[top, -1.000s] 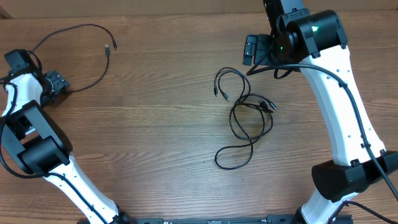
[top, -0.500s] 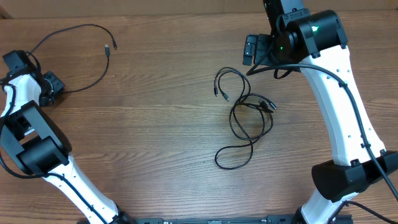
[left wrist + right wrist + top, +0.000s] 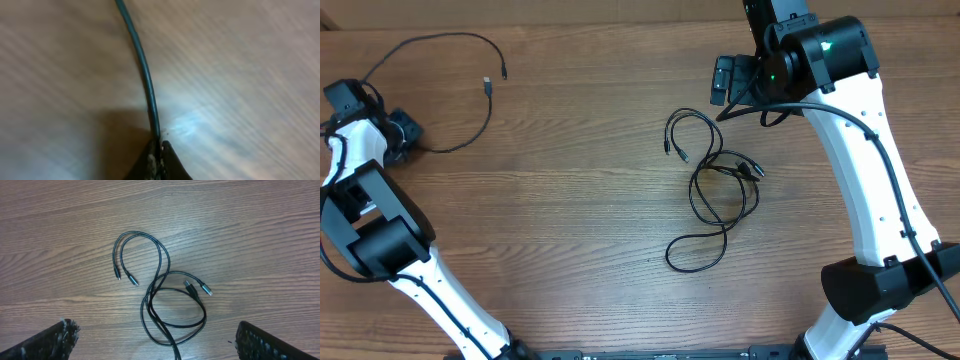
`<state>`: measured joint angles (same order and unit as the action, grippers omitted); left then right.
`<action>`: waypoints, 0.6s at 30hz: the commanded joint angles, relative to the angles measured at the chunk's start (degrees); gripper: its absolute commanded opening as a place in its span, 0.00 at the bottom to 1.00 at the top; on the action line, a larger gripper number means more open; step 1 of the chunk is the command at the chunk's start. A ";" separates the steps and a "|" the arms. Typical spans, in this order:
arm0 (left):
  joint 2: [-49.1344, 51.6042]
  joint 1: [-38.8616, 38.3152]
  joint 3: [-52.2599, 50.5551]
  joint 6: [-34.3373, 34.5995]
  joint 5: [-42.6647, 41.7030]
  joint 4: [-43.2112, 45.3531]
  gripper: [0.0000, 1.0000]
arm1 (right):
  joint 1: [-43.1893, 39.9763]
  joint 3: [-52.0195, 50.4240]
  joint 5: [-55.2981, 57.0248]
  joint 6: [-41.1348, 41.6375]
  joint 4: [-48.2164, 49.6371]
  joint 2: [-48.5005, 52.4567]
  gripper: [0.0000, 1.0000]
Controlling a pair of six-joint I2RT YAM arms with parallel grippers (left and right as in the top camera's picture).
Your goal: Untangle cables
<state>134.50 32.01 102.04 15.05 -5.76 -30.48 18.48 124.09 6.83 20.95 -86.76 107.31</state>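
L pincer (image 3: 159, 150) nips one cable (image 3: 146, 80) — tangle (image 3: 151, 291) near spread R pincer (image 3: 157, 334), untouched

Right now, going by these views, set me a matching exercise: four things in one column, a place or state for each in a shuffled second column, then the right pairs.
1. left end effector
2. right end effector
3. single cable
4. looped cables

A. centre of the overhead view, lying free
B. open, holding nothing
C. far left, one part gripped
D. shut on a cable

Pairs: 1-D, 2-B, 3-C, 4-A
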 commanded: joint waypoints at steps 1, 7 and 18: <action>6.34 -0.52 2.54 0.50 -14.25 -0.50 0.04 | -0.09 0.74 0.66 0.02 0.07 -0.98 1.00; 6.27 -0.26 20.22 12.37 -27.30 -0.55 0.04 | -0.09 0.74 0.66 0.02 0.07 -0.98 1.00; 7.23 -1.77 29.24 3.72 -20.83 -17.66 0.50 | -0.09 0.74 0.66 0.02 0.07 -0.98 1.00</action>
<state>140.35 31.73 131.52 27.03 -29.71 -42.17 18.46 124.09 6.85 20.97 -86.78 107.31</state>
